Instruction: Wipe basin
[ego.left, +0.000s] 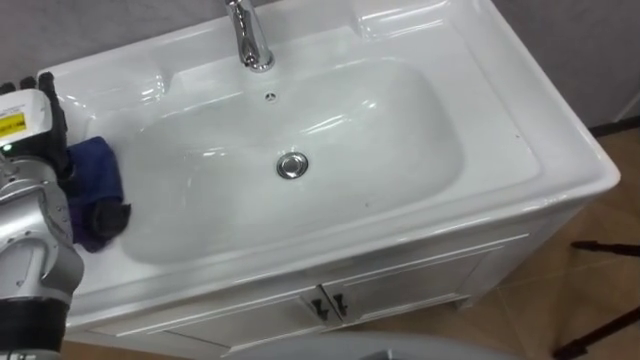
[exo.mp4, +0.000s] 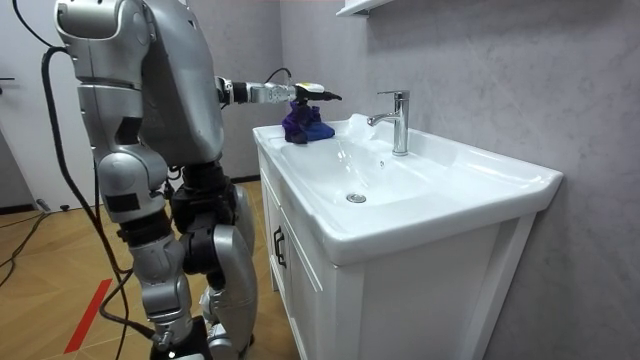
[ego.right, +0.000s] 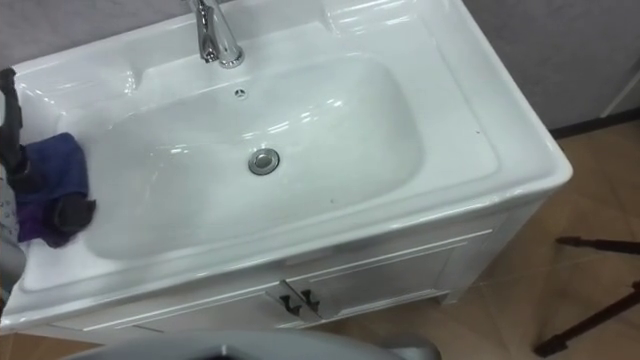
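The left hand (exo.mp4: 308, 93) rests with fingers rather straight on the blue cloth (ego.left: 95, 172), at the basin (ego.left: 400, 130) rim well left of the drain (ego.left: 292, 165); better to press flat, then sweep slowly toward the drain.

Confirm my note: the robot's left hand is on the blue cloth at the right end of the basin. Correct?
Not quite. The left hand is on the blue cloth at the left end of the basin, not the right, as the left eye view shows.
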